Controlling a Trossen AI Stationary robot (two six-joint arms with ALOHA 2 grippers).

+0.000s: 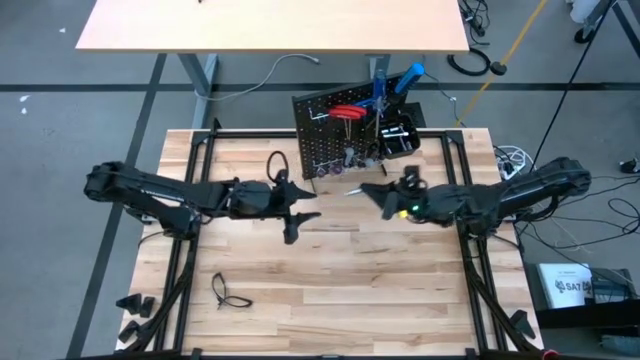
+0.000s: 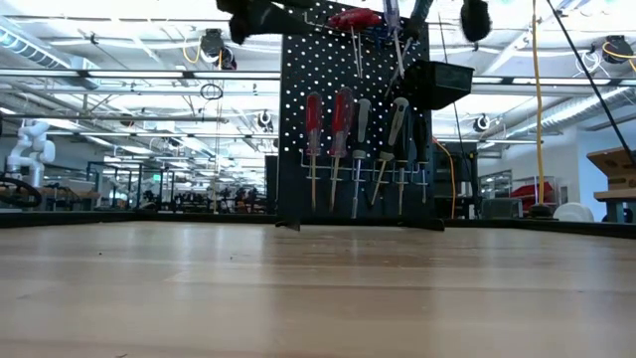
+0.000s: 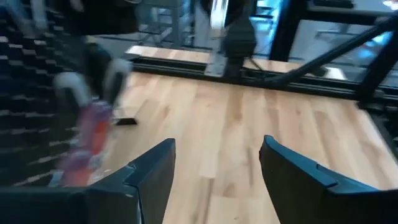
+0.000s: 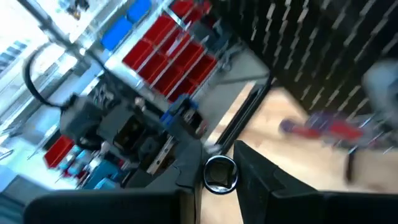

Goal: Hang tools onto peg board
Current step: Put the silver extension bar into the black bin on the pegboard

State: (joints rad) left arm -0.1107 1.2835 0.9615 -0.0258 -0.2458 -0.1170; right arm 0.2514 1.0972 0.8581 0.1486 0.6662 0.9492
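The peg board [image 2: 353,109] stands upright at the far edge of the bench [image 2: 318,298], upper centre of the overhead picture and centre of the low one, so its hook rail faces the arms. Along that rail hang screwdrivers [image 2: 338,149], shafts down: two with red handles at the left of the row, greyer ones to their right. More tools sit higher up, red handles [image 1: 347,111] and a blue handle [image 1: 405,80] near the top edge, beside the small black bin [image 1: 402,138]. Hung this way, each tool is carried by its handle and stays clear of the bench.

No loose tool shows on the bench, so the hanging looks largely done, though the view is limited.

The left hand [image 1: 297,213] is just left of centre in the overhead picture, in front of the board; its wrist picture shows the fingers [image 3: 152,171] spread wide with only bare wood between them. The right hand [image 1: 378,192] is just right of centre, below the board's lower right corner. It is nearly closed, and seems to be holding something. A thin black looped object [image 1: 226,291] lies at lower left, well apart from both.
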